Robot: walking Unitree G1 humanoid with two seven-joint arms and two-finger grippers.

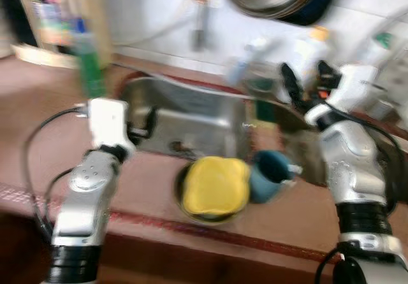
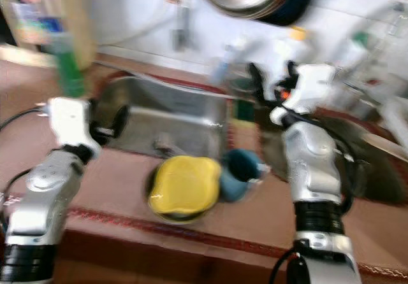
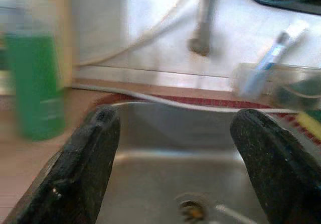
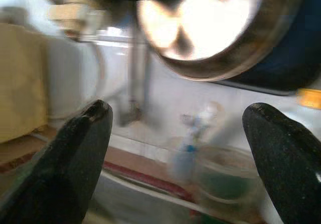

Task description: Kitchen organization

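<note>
A yellow bowl-like dish (image 1: 214, 187) sits on the brown counter in front of the steel sink (image 1: 185, 121), stacked on a darker dish. A blue mug (image 1: 271, 174) stands right beside it. My left gripper (image 1: 141, 130) is held at the sink's left rim, fingers (image 3: 88, 158) open and empty, looking into the basin. My right gripper (image 1: 309, 80) is raised at the sink's far right corner, fingers (image 4: 75, 153) open and empty, facing the wall. The views are blurred.
A green bottle (image 1: 89, 64) stands at the sink's left back. A tap pipe (image 1: 201, 23) hangs over the basin. A clear cup with a toothbrush (image 3: 273, 78) sits behind the sink, and a sponge to the right of it. A steel pan (image 4: 210, 28) hangs on the wall; bottles crowd the right.
</note>
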